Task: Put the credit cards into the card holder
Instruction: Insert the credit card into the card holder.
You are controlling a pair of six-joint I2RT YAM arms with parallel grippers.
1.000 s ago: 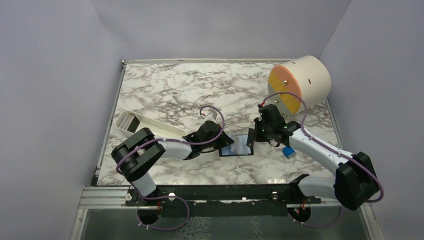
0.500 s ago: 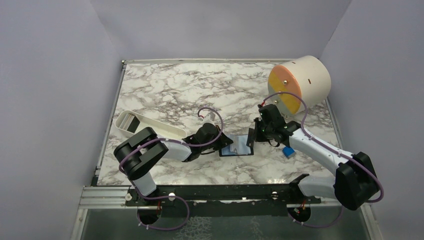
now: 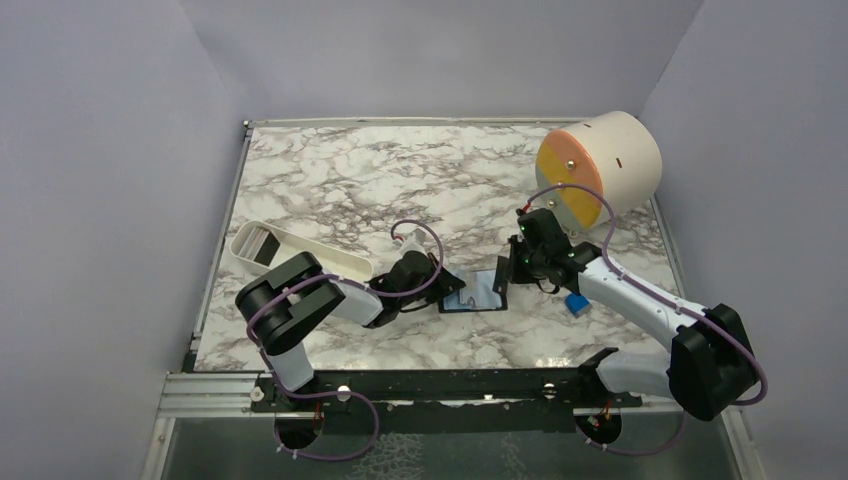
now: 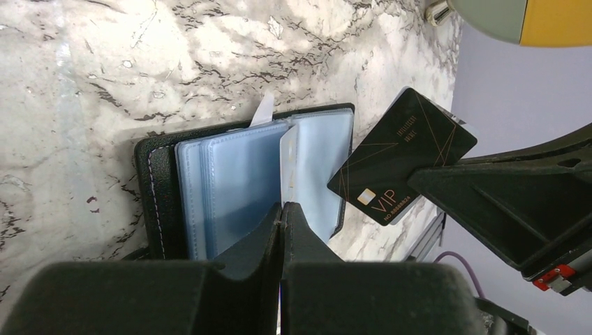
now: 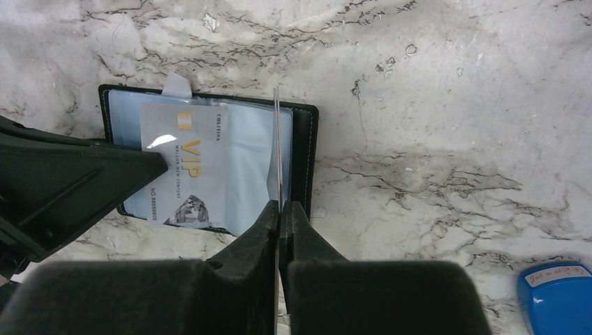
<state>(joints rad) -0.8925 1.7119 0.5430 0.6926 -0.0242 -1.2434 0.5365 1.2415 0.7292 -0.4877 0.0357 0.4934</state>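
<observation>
Card holder point(image 3: 480, 293) lies open on worktop point(image 3: 350, 180). Left hand point(image 4: 281, 209) pinches a pale card point(image 5: 183, 164) over its sleeves. Right hand point(image 5: 279, 209) pinches a black card point(image 4: 401, 164) above its right edge, blue block point(image 5: 556, 296) well clear beyond.

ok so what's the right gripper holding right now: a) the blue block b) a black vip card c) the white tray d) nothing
b: the right gripper is shut on a thin card seen edge-on in its own view. The left wrist view shows that card as the black VIP card. The blue block lies apart from the gripper.
</observation>
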